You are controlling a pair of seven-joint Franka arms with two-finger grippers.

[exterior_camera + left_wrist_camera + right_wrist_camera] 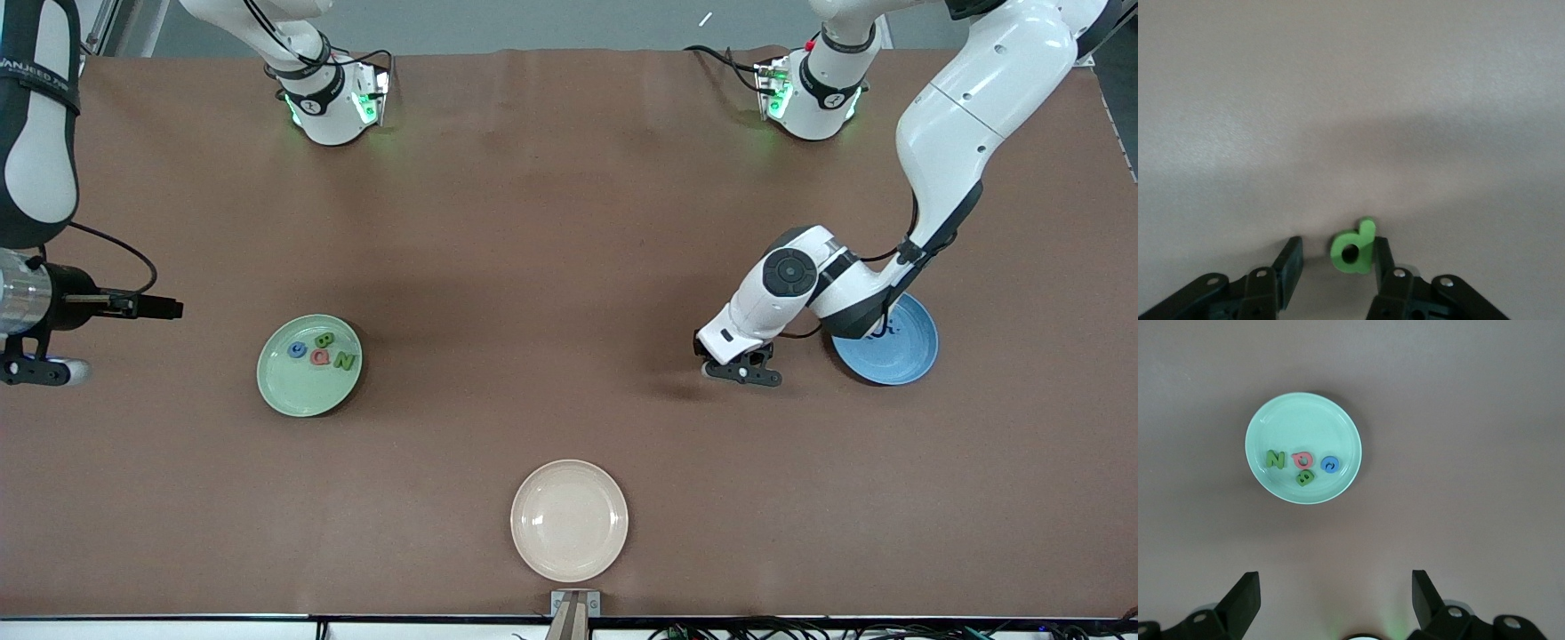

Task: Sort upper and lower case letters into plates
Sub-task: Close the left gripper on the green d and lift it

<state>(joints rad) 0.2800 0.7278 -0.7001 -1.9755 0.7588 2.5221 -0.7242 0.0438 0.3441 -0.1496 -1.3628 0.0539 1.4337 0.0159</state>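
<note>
1. Front view, table [569,222]: brown top, both arm bases along the 12 o'clock edge
2. Pale green plate [289,391]: on the table at about 9 o'clock from the table's middle, toward the right arm's end
3. Contents of the pale green plate, four capitals lying flat in a loose cluster: blue G [298,350], green B [325,340], red Q [319,357], green N [344,361]; the Q touches the B and sits just beside the N
4. Bright blue plate [907,356]: at about 3 o'clock from the table's middle, toward the left arm's end; its 10 o'clock part is covered by the left arm, so its contents cannot be told
5. Cream plate [569,520]: at 6 o'clock, nearest the front camera, nothing in it
6. Green p [1353,250]: lying flat on the bare table, outside every plate, between the left gripper's fingers
7. Left gripper [742,369]: down at the table at 9 o'clock from the bright blue plate, well apart from its rim; jaws parted around the green p, one finger [1381,250] against the letter, the other [1293,252] apart from it, so not clenched
8. Right gripper [1335,587]: moving over the right arm's end of the table, at 9 o'clock from the pale green plate and well apart from it; jaws released, spread wide, holding nothing
</note>
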